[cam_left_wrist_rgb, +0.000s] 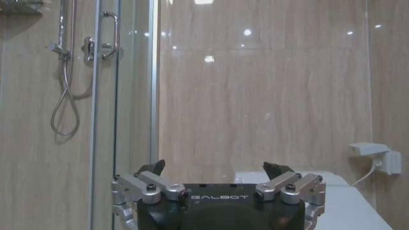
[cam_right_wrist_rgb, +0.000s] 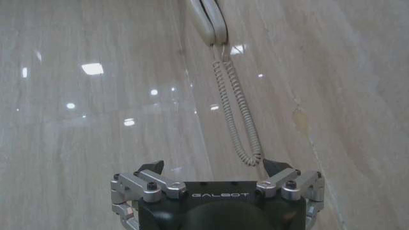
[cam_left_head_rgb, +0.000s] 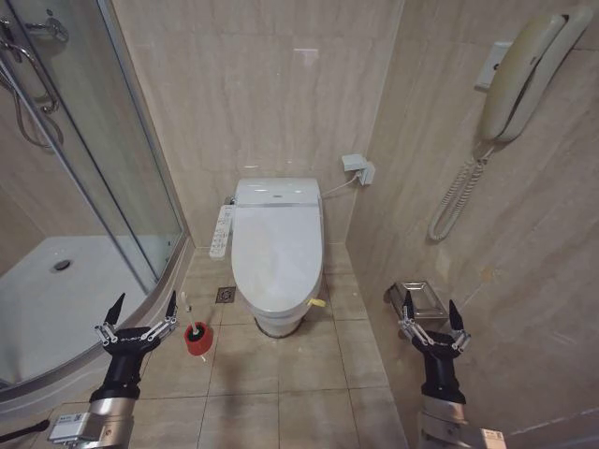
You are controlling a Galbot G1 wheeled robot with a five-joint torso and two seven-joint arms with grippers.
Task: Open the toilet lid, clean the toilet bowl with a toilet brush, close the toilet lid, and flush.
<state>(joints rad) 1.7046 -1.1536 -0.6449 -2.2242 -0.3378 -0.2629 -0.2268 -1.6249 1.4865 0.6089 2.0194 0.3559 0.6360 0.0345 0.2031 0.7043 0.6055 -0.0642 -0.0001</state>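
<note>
The large glossy white plastic oval toilet lid (cam_left_head_rgb: 277, 253) is seen shut flat over the toilet against the beige stone-tiled back wall, a small yellow strap (cam_left_head_rgb: 317, 302) jutting from its front edge. The slim white stick-handled toilet brush (cam_left_head_rgb: 188, 312) is stood upright in a small red cup-shaped holder (cam_left_head_rgb: 197, 339) on the tiled floor just left of the toilet. The left gripper (cam_left_head_rgb: 142, 310) is held near that holder and the right gripper (cam_left_head_rgb: 431, 315) low by the right wall, both with metal fingers spread wide and nothing grasped.
</note>
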